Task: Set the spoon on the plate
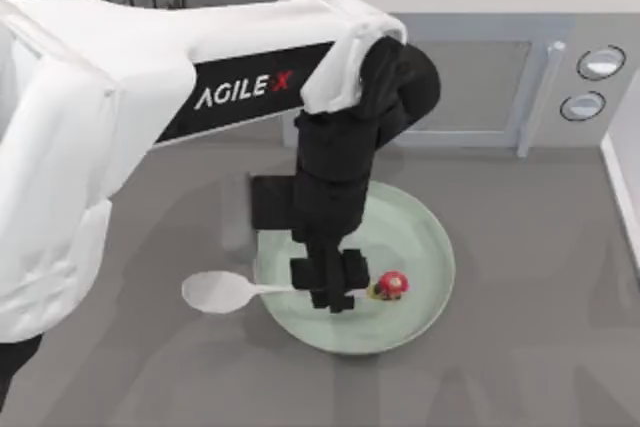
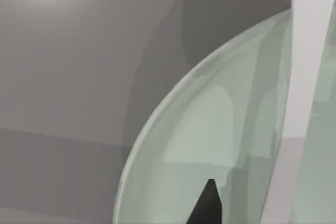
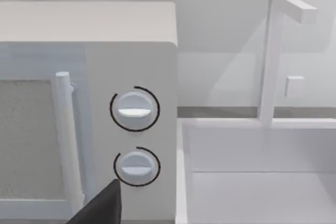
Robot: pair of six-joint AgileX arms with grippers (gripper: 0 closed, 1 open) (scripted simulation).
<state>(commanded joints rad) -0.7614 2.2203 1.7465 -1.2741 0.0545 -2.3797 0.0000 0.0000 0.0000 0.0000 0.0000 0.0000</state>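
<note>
The pale mint plate [image 1: 420, 237] lies at the middle of the grey table. My left gripper [image 1: 335, 292] reaches down over the plate's left half and is shut on the thin handle of the white spoon [image 1: 215, 292]. The spoon lies crosswise: its oval bowl sticks out past the plate's left rim over the table, and its red-pink knob [image 1: 391, 285] is over the plate's inside. In the left wrist view the plate [image 2: 210, 119] curves close below, the spoon handle [image 2: 304, 51] runs as a white bar, and one dark fingertip [image 2: 210, 203] shows.
A white microwave [image 1: 480, 77] with two round dials [image 3: 134, 109] stands behind the plate at the back. A white basin [image 3: 252, 182] with a tall faucet sits to its right. My right arm is parked off to the side, and its gripper [image 3: 100, 205] faces the microwave.
</note>
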